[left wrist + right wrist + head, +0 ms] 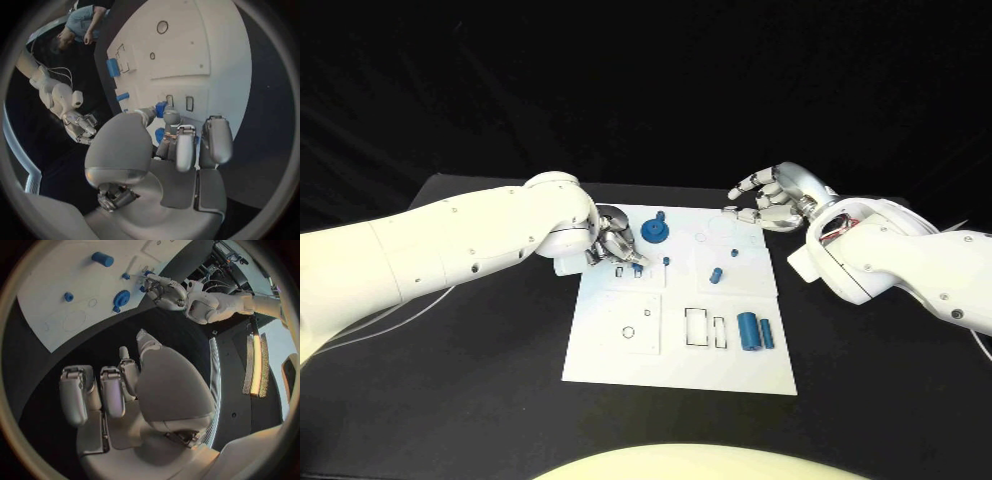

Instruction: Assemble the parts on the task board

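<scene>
The white task board [678,355] lies in the middle of the black table. My left hand [612,245] reaches onto its far left part and pinches a small blue part [638,268] at its fingertips, just over two small slots [189,103]; the same part [161,107] sits between thumb and finger. A blue gear-like part [656,233] lies beside that hand. My right hand [769,200] hovers over the board's far right corner, fingers loosely bent, holding nothing. The right wrist view looks past the right hand [119,390] to the left hand [159,287] and the gear [120,299].
A small blue peg [666,261], a short blue piece [715,274] and a tiny one [734,251] stand mid-board. Two blue cylinders [749,325] lie near the right edge beside rectangular slots [695,325]. A round hole [626,333] is at the near left.
</scene>
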